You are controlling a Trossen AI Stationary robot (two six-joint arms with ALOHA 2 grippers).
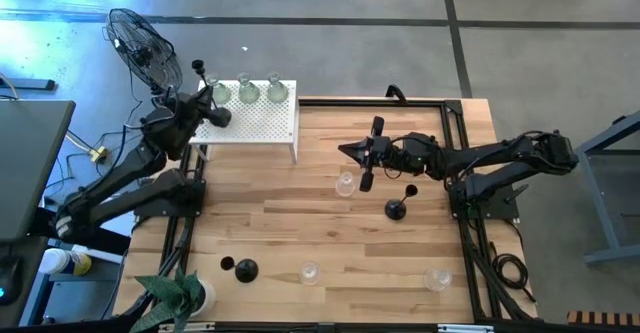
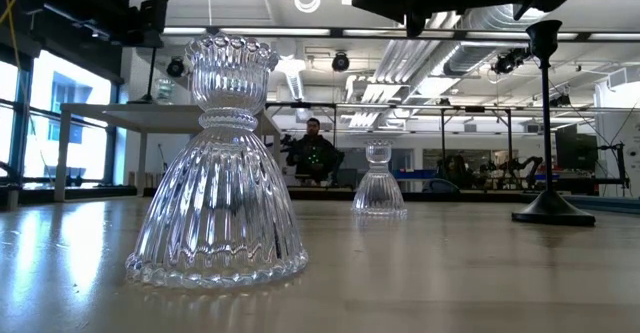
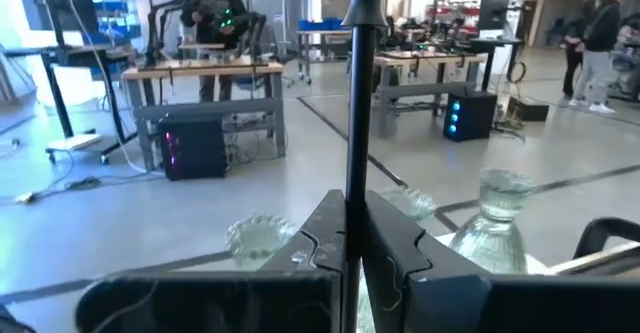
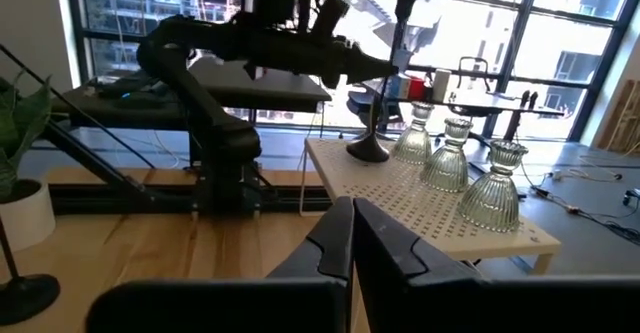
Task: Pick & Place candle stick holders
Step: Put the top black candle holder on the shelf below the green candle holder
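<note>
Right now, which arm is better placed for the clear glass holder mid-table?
Right. The right tool hovers beside that clear glass holder; the left tool is at the white stand, shut on a black holder.

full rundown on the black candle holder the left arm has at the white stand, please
The black candle holder is matte black and metal-looking, with a round domed base, thin straight stem and small cup top. It stands upright, base on the white perforated stand at its left end, beside three clear glass holders. The left end effector is shut on its stem, fingers on either side.
</note>
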